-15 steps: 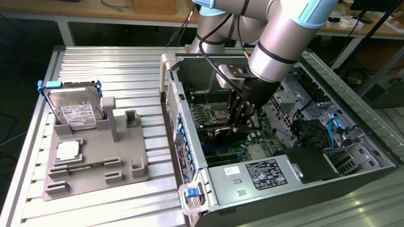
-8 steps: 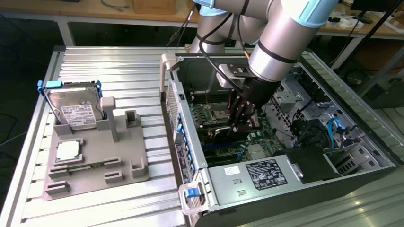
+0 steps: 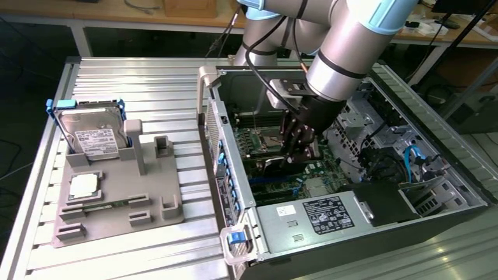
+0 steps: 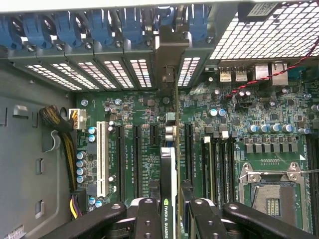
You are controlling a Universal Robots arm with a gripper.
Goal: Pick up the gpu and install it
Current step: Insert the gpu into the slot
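The gpu (image 4: 169,164) is a thin black card seen edge-on, with a green-and-white label near my fingers. It stands upright over the black slots of the green motherboard (image 4: 144,149), and its grey bracket (image 4: 167,55) reaches the case's rear slot openings. My gripper (image 4: 169,211) is shut on the card, one black finger (image 4: 148,219) on each side of it. In the exterior view my gripper (image 3: 300,146) is down inside the open computer case (image 3: 233,175), with the gpu (image 3: 274,164) dark below it.
A grey fixture tray (image 3: 116,198) at the exterior view's left carries a silver hard drive (image 3: 93,137) and a small square chip (image 3: 84,185). Inside the case are a white slot (image 4: 101,159), a cable bundle (image 4: 62,134), an open CPU socket (image 4: 271,191) and blue slot clips (image 4: 99,27).
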